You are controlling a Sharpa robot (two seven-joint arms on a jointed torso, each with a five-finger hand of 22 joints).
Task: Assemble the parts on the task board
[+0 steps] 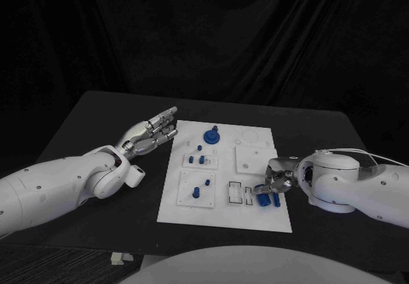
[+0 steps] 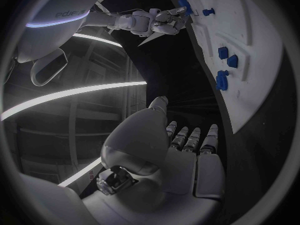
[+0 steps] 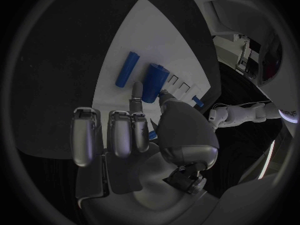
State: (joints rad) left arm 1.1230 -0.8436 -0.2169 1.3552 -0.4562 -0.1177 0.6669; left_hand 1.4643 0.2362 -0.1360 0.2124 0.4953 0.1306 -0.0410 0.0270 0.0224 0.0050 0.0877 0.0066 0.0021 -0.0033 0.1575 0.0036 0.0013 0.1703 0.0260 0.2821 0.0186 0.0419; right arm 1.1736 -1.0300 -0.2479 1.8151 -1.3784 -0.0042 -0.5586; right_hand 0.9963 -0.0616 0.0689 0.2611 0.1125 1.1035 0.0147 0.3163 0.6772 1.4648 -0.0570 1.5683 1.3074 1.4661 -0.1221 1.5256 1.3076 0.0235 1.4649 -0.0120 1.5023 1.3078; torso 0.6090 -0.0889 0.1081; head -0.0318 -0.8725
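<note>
Fingertips of the right hand [image 3: 134, 135] hover above a blue cylinder [image 3: 153, 82] on the task board [image 1: 256, 216]; overhead they partly hide it. Left hand [image 1: 152, 135] hovers spread, holding nothing.

A black table [image 1: 102, 112] takes up the middle of the head view, its far edge running across the upper half of the frame and its near corners cut off at the lower left and lower right. Its top is matte and dark. In the right wrist view the same dark top [image 3: 69, 85] shows on the left of the circle. Behind the table a black curtain [image 1: 204, 47] hangs in soft folds across the whole top of the head view. In the lower left corner lies a strip of grey ribbed floor [image 1: 51, 263]. On it, near the bottom edge, sit two small pale pieces [image 1: 120, 257], too small to identify.
</note>
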